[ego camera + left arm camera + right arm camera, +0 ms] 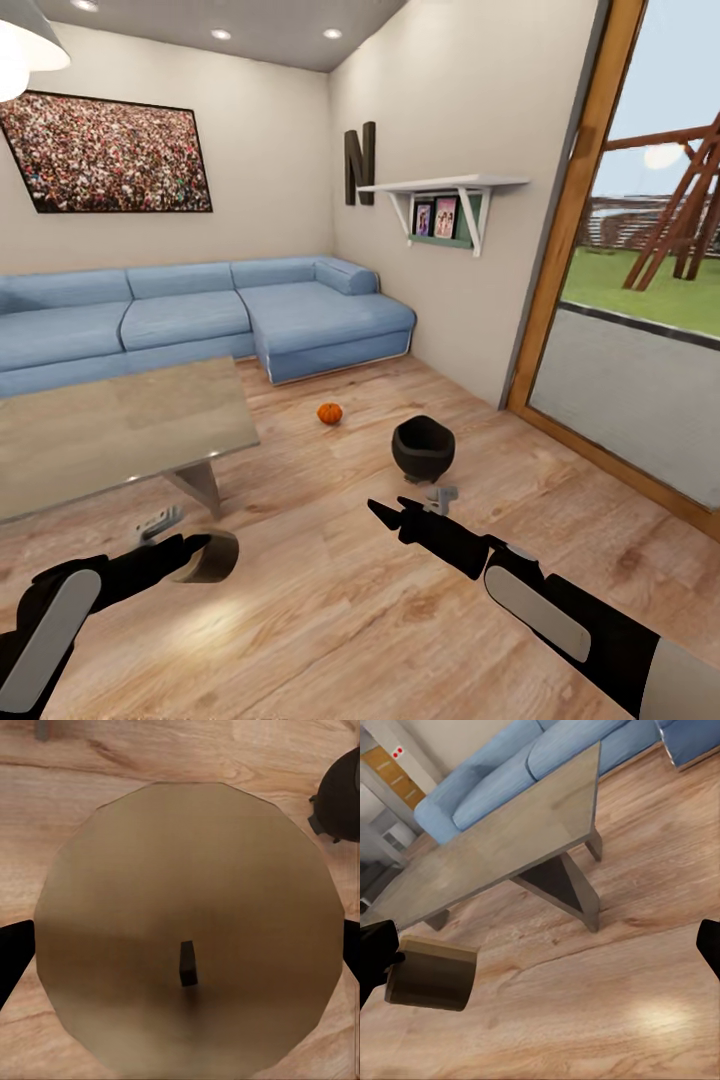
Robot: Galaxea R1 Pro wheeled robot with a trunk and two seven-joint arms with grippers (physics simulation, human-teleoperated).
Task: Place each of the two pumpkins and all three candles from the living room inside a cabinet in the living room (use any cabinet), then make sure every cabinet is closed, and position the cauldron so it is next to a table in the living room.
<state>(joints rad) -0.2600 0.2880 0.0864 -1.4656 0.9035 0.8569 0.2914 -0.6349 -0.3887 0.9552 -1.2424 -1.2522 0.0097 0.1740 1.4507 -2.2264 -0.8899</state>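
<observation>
**Candle in the left gripper, cabinet still to find**

The table (110,430) fills the left middle of the head view. The cauldron (423,447) stands right of centre, ahead of the right gripper (395,515), whose fingers stand apart, empty. A pumpkin (330,413) lies beyond. At lower left, the left gripper (190,550) clamps a candle (213,556), wick end facing its wrist camera.

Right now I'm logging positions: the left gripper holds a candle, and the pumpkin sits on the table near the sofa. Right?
Not quite. The left gripper does hold a candle, but the pumpkin sits on the floor, between the sofa and the cauldron, not on the table. The head view shows it.
</observation>
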